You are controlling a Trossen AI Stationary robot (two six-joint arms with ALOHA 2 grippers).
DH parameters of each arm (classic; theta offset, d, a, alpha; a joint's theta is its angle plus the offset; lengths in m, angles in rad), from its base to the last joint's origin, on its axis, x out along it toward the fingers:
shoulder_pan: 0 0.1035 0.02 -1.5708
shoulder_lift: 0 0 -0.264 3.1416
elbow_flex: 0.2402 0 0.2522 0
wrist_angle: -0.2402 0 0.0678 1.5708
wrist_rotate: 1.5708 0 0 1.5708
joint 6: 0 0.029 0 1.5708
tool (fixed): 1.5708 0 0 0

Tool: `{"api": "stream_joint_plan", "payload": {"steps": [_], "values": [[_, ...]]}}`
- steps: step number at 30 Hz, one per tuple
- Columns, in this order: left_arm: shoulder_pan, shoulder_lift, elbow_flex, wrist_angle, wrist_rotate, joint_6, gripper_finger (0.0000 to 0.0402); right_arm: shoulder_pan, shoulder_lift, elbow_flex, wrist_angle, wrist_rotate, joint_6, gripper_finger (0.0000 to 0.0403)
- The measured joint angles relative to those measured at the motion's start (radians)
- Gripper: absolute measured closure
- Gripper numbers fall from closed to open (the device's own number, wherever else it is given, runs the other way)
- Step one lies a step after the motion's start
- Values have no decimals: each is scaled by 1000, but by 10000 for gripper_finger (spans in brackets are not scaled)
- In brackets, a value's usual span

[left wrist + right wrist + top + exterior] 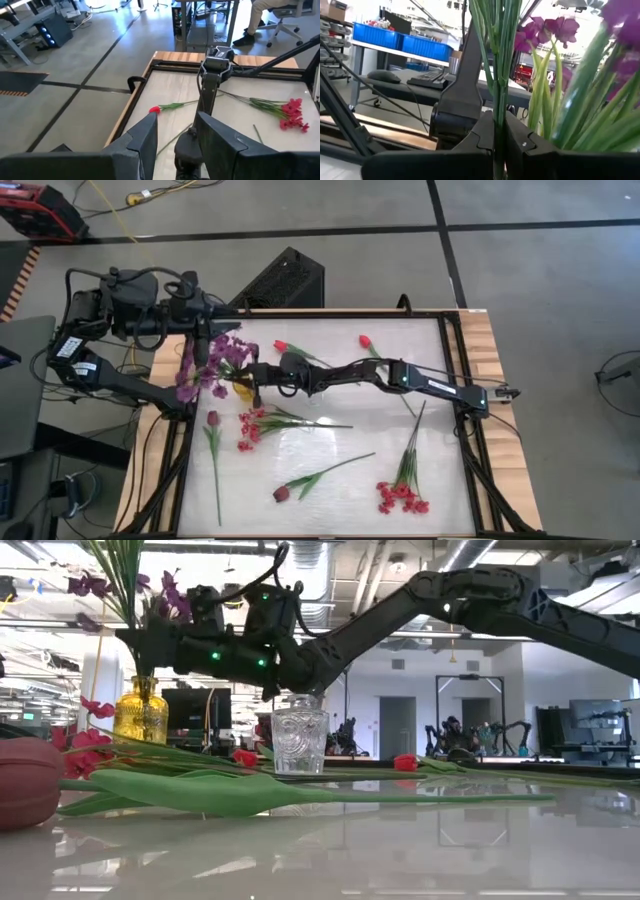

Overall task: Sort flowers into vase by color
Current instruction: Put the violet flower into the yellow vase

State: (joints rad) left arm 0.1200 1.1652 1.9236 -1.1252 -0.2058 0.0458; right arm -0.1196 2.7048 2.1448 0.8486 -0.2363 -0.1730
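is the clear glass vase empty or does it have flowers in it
Empty as far as the low view shows: the clear glass vase has no stems rising from it, while the purple flowers stand in the yellow vase.

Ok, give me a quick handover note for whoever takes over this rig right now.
Right gripper: shut on the purple flowers' stems, over the yellow vase.
Left gripper: open, holds nothing, raised at the table's left rear.
Done: purple sprays in or at the yellow vase.
Left: clear glass vase looks empty; red-pink sprays, red tulips and maroon tulips lie on the table.
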Motion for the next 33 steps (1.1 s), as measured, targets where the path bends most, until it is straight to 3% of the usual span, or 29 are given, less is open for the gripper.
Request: {"api": "stream_joint_plan", "payload": {"steps": [24, 33], "values": [[0, 0, 0, 0, -4, -1, 278, -3, -10, 1, -152, 0, 26, 343], [0, 0, 0, 1, -9, -1, 278, -9, -139, 1, -562, -2, -71, 281]]}}
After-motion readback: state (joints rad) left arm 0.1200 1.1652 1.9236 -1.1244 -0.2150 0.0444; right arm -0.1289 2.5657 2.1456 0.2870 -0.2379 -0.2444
